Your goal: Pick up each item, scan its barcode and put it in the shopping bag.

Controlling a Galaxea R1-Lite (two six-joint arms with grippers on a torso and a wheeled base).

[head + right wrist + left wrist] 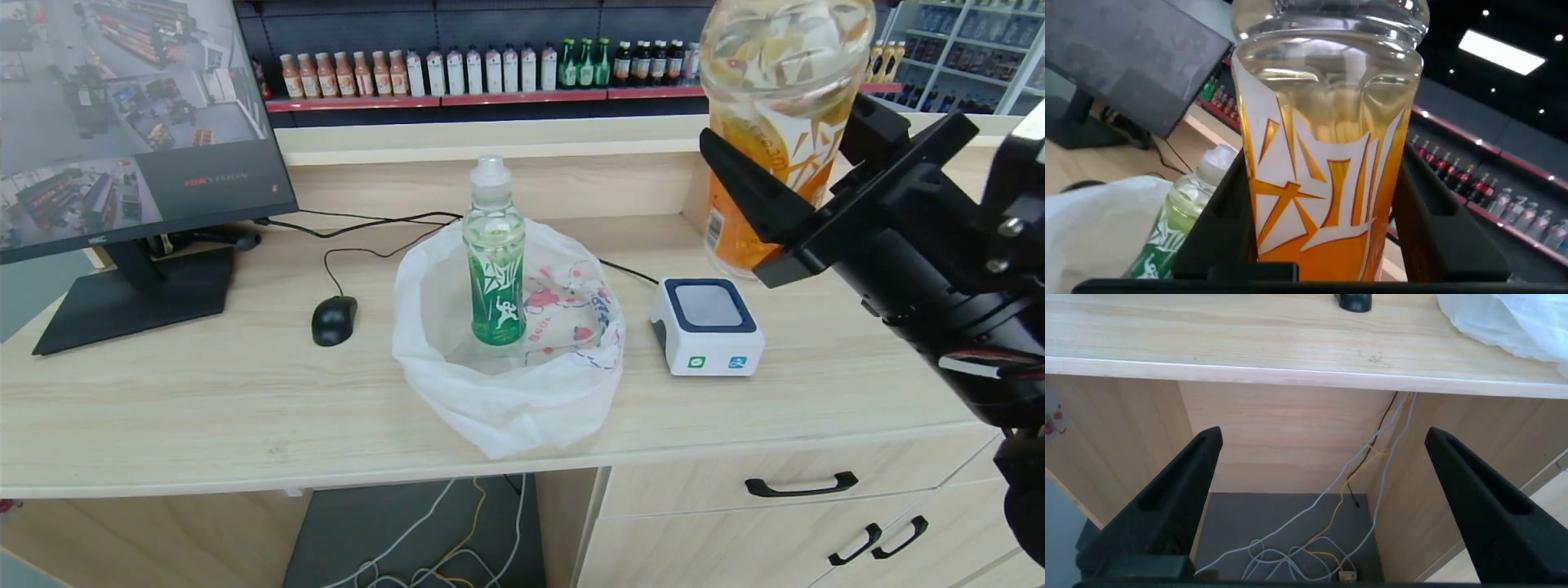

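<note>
a shop, at its checkout. behind the wooden table [204,408] runs a dark shelf [490,100] with a red edge, lined with rows of bottles [490,69] grouped by kind. a pale rack [963,49] at the far right carries more. on the table sit a small white barcode scanner [707,325], an open plastic shopping bag [506,392], a mouse [334,320] and a monitor [122,114] showing split security-camera views of store aisles. drawers [800,486] with black handles sit under the table.
</note>
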